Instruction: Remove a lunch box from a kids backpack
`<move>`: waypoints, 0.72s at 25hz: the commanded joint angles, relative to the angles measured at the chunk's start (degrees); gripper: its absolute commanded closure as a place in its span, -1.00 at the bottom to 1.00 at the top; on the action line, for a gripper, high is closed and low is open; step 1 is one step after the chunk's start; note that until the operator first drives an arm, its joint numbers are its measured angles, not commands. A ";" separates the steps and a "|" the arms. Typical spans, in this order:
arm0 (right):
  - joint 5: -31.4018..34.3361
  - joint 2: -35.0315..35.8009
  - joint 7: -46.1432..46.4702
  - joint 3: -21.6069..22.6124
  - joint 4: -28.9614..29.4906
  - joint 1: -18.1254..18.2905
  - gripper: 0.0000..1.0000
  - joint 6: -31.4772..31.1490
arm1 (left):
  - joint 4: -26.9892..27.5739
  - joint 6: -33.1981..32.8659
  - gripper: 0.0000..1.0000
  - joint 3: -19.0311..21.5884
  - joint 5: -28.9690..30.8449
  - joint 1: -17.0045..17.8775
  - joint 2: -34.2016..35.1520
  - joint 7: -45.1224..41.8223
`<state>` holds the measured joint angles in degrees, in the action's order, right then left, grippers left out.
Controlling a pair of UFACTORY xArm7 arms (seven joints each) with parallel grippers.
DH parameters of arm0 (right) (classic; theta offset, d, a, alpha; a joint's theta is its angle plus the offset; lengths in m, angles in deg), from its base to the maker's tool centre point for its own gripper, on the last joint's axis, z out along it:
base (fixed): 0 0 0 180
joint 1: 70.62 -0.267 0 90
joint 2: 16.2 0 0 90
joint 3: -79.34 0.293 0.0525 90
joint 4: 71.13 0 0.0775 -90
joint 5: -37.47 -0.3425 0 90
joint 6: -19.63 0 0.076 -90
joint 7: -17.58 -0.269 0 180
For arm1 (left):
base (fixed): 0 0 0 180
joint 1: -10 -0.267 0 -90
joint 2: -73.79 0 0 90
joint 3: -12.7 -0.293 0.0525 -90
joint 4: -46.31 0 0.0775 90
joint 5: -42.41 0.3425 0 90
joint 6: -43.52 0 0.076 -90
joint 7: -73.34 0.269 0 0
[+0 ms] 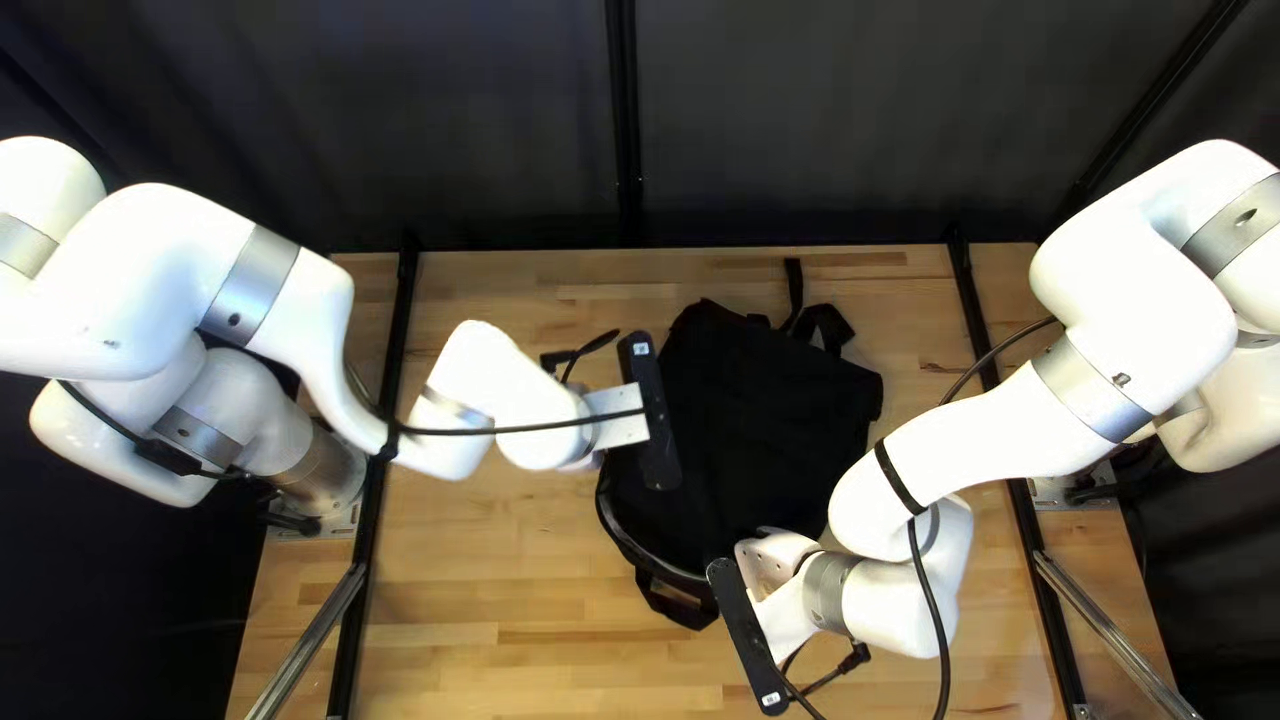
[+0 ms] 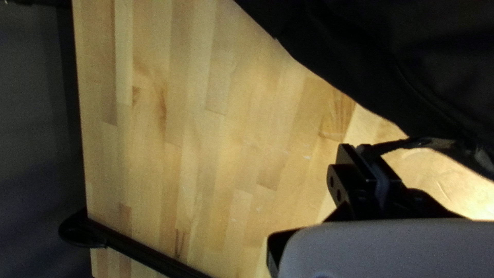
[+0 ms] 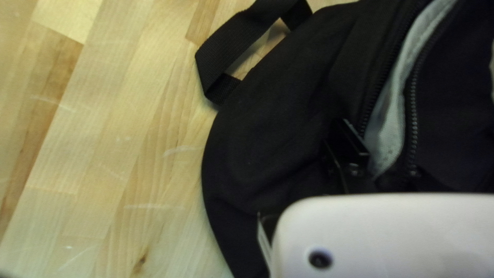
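A black cloth backpack (image 1: 780,440) is lying in the middle of the pale wooden counter (image 1: 507,587), its black webbing loop (image 3: 231,49) sticking out at the near end. Beside that end, its zipper is parting around light grey lining (image 3: 393,116). The left pincer (image 1: 654,434) is closing narrowly on a thin black strip (image 2: 396,145) reaching to the backpack. The right pincer (image 1: 736,600) is sitting at the zipper; it is narrow.
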<state>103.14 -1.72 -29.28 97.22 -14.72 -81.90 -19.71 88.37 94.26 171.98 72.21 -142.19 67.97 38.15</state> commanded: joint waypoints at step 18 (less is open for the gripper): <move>1.18 -0.64 0.90 -0.39 -0.55 0.64 1.00 1.54 | 6.41 -4.20 1.00 -4.91 -4.27 -4.04 6.42 11.95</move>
<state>104.19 -2.22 -28.30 96.98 -15.01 -81.46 -18.46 94.25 89.90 167.17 68.13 -146.13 74.21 49.65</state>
